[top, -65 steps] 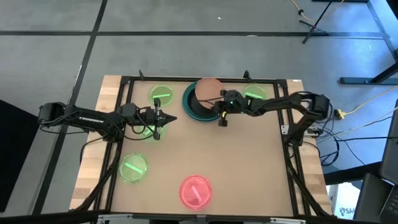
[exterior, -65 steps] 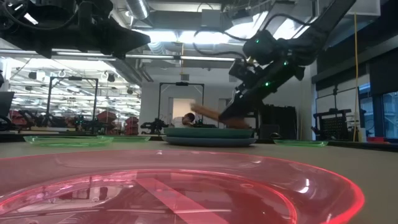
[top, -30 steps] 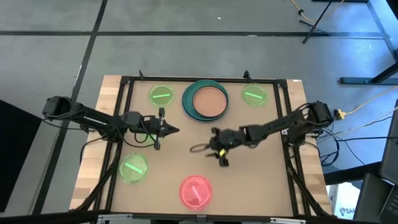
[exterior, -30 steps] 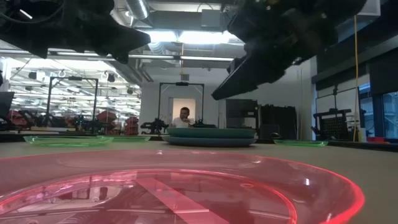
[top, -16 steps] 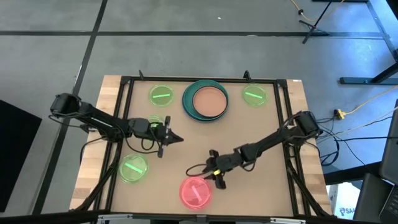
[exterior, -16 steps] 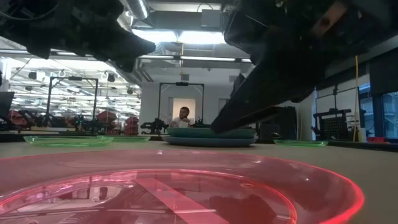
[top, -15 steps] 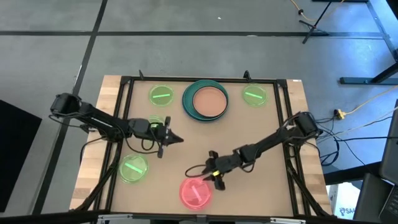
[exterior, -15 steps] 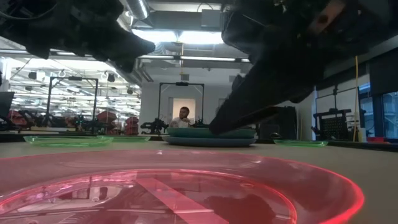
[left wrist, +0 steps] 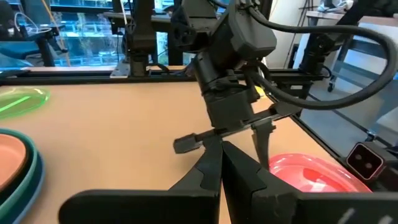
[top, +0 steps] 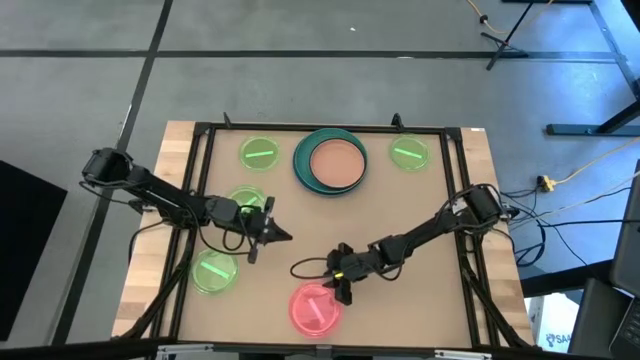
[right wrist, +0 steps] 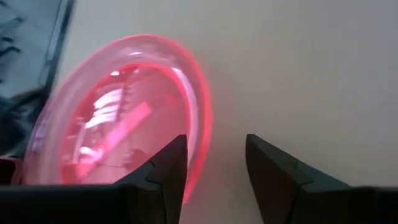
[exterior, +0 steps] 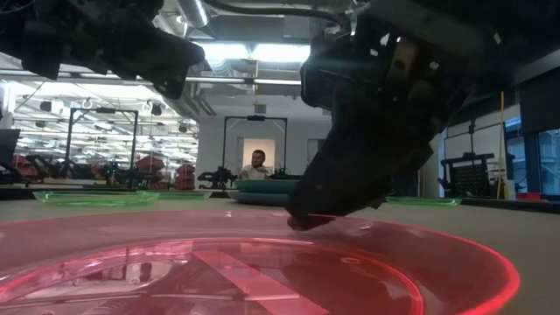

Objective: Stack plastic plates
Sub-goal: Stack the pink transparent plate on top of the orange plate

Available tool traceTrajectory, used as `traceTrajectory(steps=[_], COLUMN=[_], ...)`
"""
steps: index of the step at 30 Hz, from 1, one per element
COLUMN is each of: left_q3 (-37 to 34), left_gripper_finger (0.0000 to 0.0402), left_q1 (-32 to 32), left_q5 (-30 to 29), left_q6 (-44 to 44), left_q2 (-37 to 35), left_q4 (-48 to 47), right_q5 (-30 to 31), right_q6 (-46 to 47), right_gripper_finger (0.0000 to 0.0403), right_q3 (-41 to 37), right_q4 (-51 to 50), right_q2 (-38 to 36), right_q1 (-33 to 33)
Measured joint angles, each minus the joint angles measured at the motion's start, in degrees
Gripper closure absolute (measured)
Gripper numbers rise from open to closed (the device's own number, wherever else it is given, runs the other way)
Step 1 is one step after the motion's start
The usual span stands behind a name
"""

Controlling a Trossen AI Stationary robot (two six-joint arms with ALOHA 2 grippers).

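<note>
Tan and framed by dark rails, the desk (top: 400, 290) carries both arms low over its near half. Reaching in from the far right edge, the right arm stretches down to the right end effector (top: 342, 283), whose fingers are spread apart at the rim of the pink plate (top: 314, 309); in the right wrist view the plate's edge (right wrist: 202, 124) lies in front of the gap between the two fingers. The left arm bends in from the left edge, and the left end effector (top: 268, 232) hangs above bare desk with its fingers pressed together, holding nothing. Just beside it lie two green plates, one (top: 246, 201) behind the arm and one (top: 214, 271) nearer the front edge. At the back of the desk sits a stack with a peach plate (top: 337, 162) on top of a teal plate (top: 303, 165), flanked by two more green plates (top: 260, 153) (top: 408, 152). A person (exterior: 256, 162) sits far behind in the room.
</note>
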Motion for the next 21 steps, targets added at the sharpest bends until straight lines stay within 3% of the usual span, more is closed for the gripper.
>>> traceTrajectory(steps=[9, 12, 18, 21], left_q3=[0.0, 0.0, 0.0, 0.0], left_gripper_finger=[0.0399, 0.0399, 0.0399, 0.0399], left_q1=[0.0, 0.0, 0.2, 0.2], left_q5=[0.3, 0.2, 0.1, 0.1], left_q6=[0.0, 0.0, 0.0, 0.0], left_q2=[0.0, 0.0, 0.0, 0.0], left_q4=[0.5, 0.2, 0.1, 0.1], right_q5=[-2.4, -2.3, -1.6, -1.8], right_q6=[1.2, 0.7, -2.0, -3.3], right_gripper_finger=[0.0254, 0.0284, 0.0386, 0.0392], right_q3=[0.1, 0.1, 0.0, 0.0], right_q4=[2.7, 2.5, 1.6, 1.1], right_q2=[2.2, 2.3, 2.2, 1.7], right_q1=[0.6, 0.6, 0.5, 0.1])
